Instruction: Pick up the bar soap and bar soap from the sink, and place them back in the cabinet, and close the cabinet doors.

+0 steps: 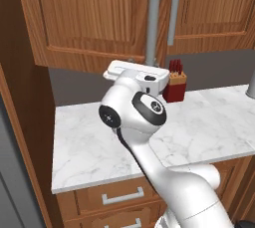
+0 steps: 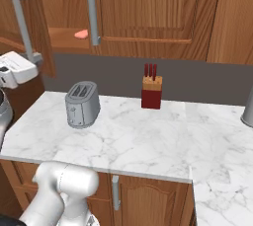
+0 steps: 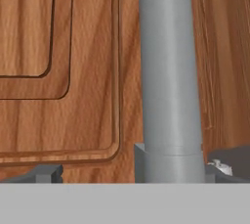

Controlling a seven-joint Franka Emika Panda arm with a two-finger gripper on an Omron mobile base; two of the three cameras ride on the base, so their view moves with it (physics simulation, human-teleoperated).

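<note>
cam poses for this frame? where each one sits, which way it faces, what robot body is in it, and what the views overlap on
Left base view: behind the arm, on its left, facing the counter and wall cabinet; white arm rises lower right, hand at the grey door handle.
Right base view: behind, on its right, facing toaster and knife block; the hand shows at left edge, a bar soap on the shelf.
Hand view: on the hand, close against the door, handle between the finger tips.
Shared: both base views show knife block, counter and door handles; all three show that handle.
</note>
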